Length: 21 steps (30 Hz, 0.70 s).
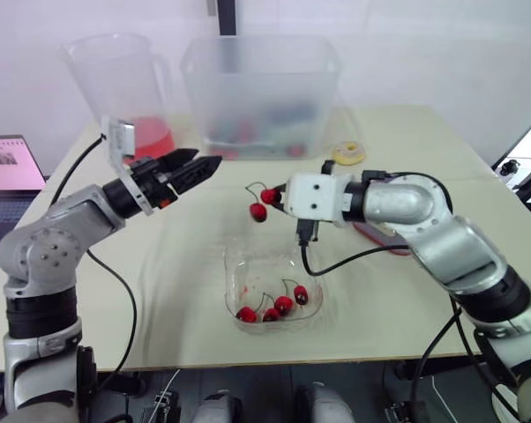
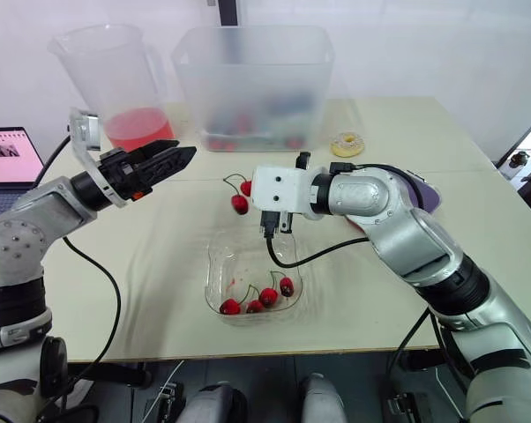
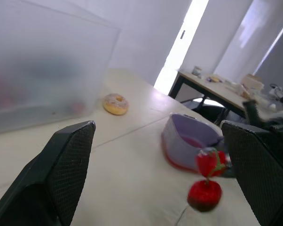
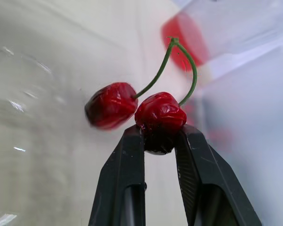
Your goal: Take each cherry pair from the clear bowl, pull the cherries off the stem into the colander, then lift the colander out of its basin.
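1. My right gripper (image 4: 159, 135) is clamped on one cherry (image 4: 160, 115) of a cherry pair (image 1: 258, 212). Both fingers (image 4: 127, 165) press its lower half. The second cherry (image 4: 111, 105) hangs free beside it, joined by the green stem (image 4: 191, 70).
2. My left gripper (image 1: 202, 164) has its fingers spread wide and holds nothing. It points across the table at the pair, near it but not touching.
3. The pair hangs in the air above the table, just beyond the clear bowl (image 1: 248, 273) and between my two grippers.
4. The clear bowl sits at the near table edge with several cherries (image 1: 283, 305) left in it.
5. The lavender colander (image 3: 184, 134) rests in its red-rimmed basin (image 3: 176, 165), on my right and partly behind my right arm. I cannot tell whether any cherries are in it.
6. Step in hand, as I judge it: one pair is out of the bowl and presented for pulling, so the task is at an early or middle stage. The colander lift is not yet due.
7. Next move calls for:
   - closing the left fingers on the stem or the free cherry, a small swinging target;
   - carrying the pair over the colander before pulling, since here a loose cherry would drop on the table;
   - a firm right grip without crushing the fruit.
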{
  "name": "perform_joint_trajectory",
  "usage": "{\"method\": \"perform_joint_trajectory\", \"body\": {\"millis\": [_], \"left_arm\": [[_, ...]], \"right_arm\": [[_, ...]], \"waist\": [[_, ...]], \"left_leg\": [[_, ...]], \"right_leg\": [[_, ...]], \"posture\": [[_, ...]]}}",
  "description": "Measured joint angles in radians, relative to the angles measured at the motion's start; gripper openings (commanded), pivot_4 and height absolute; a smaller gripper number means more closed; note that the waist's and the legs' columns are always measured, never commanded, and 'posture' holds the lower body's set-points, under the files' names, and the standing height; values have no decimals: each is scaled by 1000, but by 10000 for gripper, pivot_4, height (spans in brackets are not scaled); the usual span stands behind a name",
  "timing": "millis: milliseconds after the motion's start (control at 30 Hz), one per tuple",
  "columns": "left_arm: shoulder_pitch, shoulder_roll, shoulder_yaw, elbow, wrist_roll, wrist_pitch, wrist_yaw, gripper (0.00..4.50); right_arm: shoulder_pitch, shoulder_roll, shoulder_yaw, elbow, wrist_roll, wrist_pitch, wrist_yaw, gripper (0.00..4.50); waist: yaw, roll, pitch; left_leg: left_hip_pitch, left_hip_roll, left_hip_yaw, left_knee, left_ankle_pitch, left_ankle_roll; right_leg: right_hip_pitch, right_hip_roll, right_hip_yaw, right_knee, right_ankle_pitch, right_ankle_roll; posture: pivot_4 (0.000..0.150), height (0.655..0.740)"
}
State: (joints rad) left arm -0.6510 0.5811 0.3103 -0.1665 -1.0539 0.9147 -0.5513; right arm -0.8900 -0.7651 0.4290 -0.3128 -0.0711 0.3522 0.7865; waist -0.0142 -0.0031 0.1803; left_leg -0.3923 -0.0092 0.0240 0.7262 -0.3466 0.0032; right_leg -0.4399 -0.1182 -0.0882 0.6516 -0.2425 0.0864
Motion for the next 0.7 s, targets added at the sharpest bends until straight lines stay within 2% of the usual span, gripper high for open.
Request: {"method": "perform_joint_trajectory", "body": {"millis": [100, 333, 600, 700], "left_arm": [[-4, -25, 1, -7, -19, -13, -1, 45000], [42, -119, -13, -115, -14, -91, 37, 45000], [25, -185, -48, -111, 6, -120, 107, 45000], [1, -208, -62, -109, 10, -122, 129, 37687]], "right_arm": [[-25, 39, -11, 62, -39, -41, -5, 5663], [-31, 191, -80, 57, 26, 138, 5, 5663], [-28, 226, -121, -25, 80, 276, 7, 5663], [-22, 230, -121, -40, 86, 288, 5, 5536]], "waist": [[1, 0, 0], [5, 0, 0], [5, 0, 0], [3, 0, 0]], "left_leg": [[0, 0, 0, 1, 0, 0], [0, 0, -2, 2, 0, 0], [0, 0, -2, 2, 0, 0], [0, 0, -2, 2, 0, 0]], "right_leg": [[1, 0, 0, 0, 0, 0], [2, 0, -2, 0, 0, 0], [3, 0, -2, 0, 0, 0], [3, 0, -2, 0, 0, 0]], "posture": [[1500, 6863], [1500, 6863], [1500, 6863], [1500, 6863]]}}
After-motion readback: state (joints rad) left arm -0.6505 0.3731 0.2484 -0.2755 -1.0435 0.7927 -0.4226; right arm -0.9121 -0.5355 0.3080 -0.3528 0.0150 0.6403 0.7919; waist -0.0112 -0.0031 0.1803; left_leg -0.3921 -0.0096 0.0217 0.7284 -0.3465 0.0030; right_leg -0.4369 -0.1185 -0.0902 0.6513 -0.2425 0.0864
